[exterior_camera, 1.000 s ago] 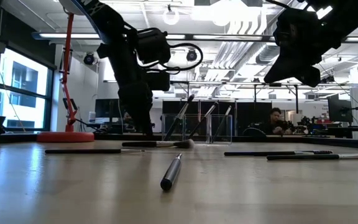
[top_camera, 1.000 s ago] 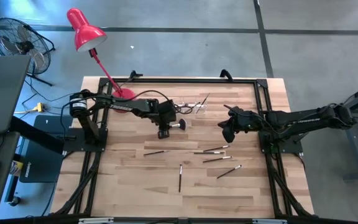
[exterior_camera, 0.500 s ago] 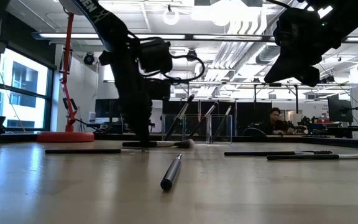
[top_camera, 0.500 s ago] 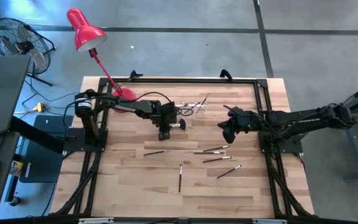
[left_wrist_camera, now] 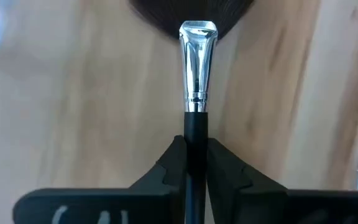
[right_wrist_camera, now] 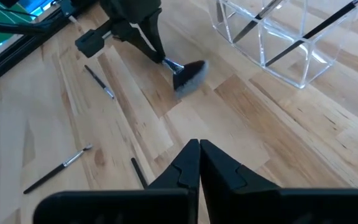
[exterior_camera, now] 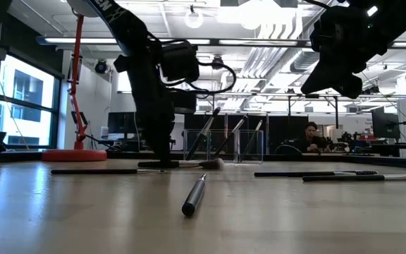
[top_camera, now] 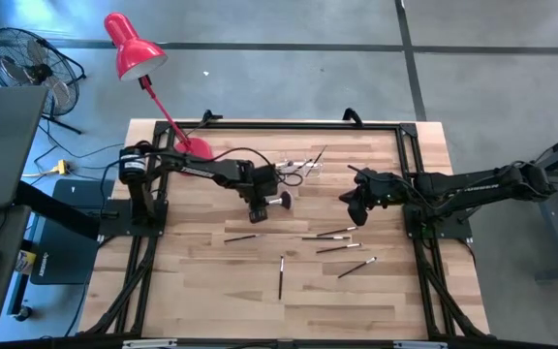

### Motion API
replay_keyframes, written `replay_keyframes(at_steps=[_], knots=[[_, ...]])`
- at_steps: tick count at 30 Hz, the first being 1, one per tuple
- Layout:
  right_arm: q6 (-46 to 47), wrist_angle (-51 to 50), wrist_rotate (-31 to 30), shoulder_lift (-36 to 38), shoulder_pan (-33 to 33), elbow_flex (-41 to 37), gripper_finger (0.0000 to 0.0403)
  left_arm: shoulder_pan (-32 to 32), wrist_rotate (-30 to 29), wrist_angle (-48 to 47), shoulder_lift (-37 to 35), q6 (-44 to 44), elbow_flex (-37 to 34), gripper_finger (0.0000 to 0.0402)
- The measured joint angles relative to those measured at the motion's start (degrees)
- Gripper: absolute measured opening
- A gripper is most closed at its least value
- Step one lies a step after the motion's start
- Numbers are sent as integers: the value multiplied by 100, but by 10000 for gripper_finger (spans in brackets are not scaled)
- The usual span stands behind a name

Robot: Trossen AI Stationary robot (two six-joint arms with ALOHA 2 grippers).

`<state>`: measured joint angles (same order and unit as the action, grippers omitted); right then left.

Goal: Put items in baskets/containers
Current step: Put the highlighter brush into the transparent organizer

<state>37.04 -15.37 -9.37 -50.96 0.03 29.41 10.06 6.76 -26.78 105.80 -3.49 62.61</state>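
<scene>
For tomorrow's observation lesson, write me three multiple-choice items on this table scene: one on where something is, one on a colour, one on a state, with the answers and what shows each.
1. Where is the clear holder?
A. on the floor
B. on the wooden table, near its far edge
C. in the right gripper

2. What colour is the desk lamp?
A. red
B. green
C. white

3. What is the left gripper doing?
A. hanging open above the table
B. shut on the fan brush
C. holding the lamp

Answers:
1. B: the high view and right wrist view show it standing on the wood with brushes in it.
2. A: its shade is red in the high view.
3. B: the left wrist view shows both fingers pressed against the brush's dark handle; the right gripper waits shut, empty.
</scene>
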Motion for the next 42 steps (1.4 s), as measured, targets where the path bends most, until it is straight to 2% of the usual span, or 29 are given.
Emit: replay_keyframes(at_steps=[5, 11, 17, 20, 22, 24, 27, 30, 32, 35, 37, 42], knots=[[-191, 1, 159, 0, 1, -1, 1, -94, 393, -398, -51, -606, 230, 33], [-394, 1, 159, 0, 2, -2, 6, -327, 482, -382, -802, -941, 313, 33], [-649, -42, 57, 0, 2, -2, 1, -394, -1, -125, -1655, -1211, 315, 33], [-752, -123, 55, 2, 2, -2, 2, -388, -405, 308, -2075, -1347, 299, 33], [-755, -262, 3, 2, 0, 0, 2, -375, -644, 744, -2371, -1484, 20, 33], [-755, -479, -80, 2, 0, 0, 1, -373, -766, 1566, -2580, -1721, -395, 33], [-755, -715, -90, 2, 0, 0, 2, -415, -950, 2901, -3011, -2118, -1378, 33], [-755, -835, -8, 0, 2, 0, 1, -565, -1522, 5117, -3312, -2460, -2579, 33], [-775, -831, 70, -4, 2, 0, 1, -647, -1958, 6923, -3361, -2506, -3395, 33], [-945, -795, 83, -4, 2, 0, 3, -628, -2521, 9214, -3236, -2316, -4244, 33], [-1044, -785, 61, -4, -4, 0, 2, -628, -2867, 9760, -3073, -2086, -4532, 33], [-1024, -782, -153, -4, -2, -1, 2, -631, -3428, 9407, -2964, -1372, -4467, 33]])
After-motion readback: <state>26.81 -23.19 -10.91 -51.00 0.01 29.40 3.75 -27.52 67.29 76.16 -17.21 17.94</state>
